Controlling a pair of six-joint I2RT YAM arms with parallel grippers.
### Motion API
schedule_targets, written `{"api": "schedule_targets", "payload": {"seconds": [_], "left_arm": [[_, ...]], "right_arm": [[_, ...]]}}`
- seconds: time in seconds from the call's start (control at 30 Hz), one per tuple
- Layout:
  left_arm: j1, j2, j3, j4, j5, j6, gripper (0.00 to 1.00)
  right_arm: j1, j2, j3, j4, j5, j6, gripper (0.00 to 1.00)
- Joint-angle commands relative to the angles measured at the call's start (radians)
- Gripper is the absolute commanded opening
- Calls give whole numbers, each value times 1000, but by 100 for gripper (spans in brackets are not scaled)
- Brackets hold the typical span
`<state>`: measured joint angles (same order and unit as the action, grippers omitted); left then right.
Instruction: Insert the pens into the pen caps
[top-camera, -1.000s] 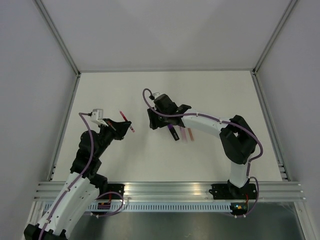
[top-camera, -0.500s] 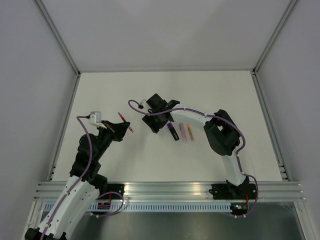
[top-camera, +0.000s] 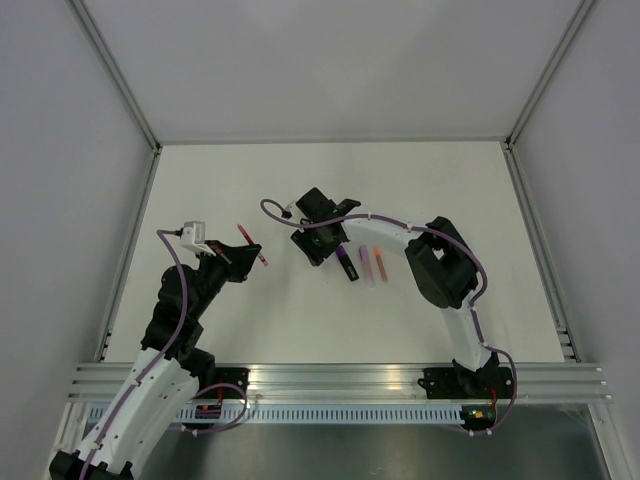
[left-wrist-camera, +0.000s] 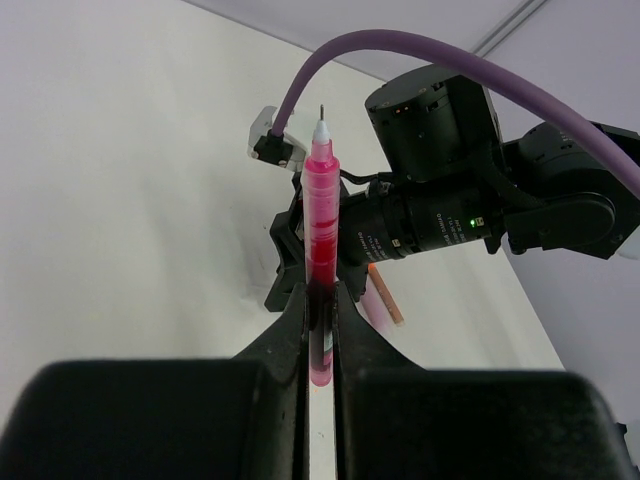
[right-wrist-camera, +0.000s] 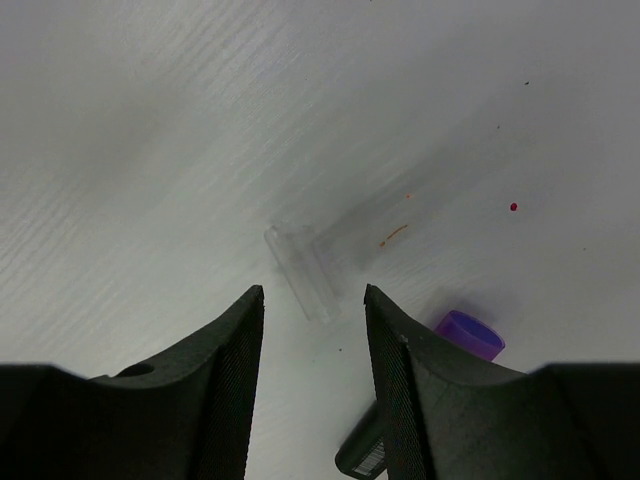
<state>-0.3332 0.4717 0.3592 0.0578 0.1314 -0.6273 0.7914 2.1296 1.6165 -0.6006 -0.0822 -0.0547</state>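
Left gripper (left-wrist-camera: 321, 302) pinches the red pen (left-wrist-camera: 320, 220), tip pointing outward. Right gripper (right-wrist-camera: 313, 305) hangs spread over a clear cap (right-wrist-camera: 303, 268) on the table (right-wrist-camera: 150, 120), with a purple cap (right-wrist-camera: 468, 334) near; marker (top-camera: 346, 264), pink pen (top-camera: 365, 262) and orange pen (top-camera: 381, 264) lie side by side close by

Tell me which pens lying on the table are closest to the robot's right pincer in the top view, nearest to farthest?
From the right pincer, top view:
1. Stubby black purple-tipped marker, just to its right.
2. Pale pink-lilac pen, middle of the row.
3. Thin orange pen, right end of the row.
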Motion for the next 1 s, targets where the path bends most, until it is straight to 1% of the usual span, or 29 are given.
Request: {"api": "schedule_targets", "payload": {"seconds": [0.0,0.17,0.37,0.67,0.97], "left_arm": [[0,8,-5,37,-12,-5,2],[0,15,-6,40,-13,-5,2],[0,13,-6,39,-13,-6,2],[0,19,-9,43,-16,-9,2],[0,27,-11,47,-15,-9,2]], "right_arm": [[-3,12,8,15,-33,49,50],[-3,24,5,13,-28,53,50],[-1,21,-10,24,-71,136,45],[2,-51,-124,97,-113,237,45],[9,-43,-119,117,-120,274,45]]}}
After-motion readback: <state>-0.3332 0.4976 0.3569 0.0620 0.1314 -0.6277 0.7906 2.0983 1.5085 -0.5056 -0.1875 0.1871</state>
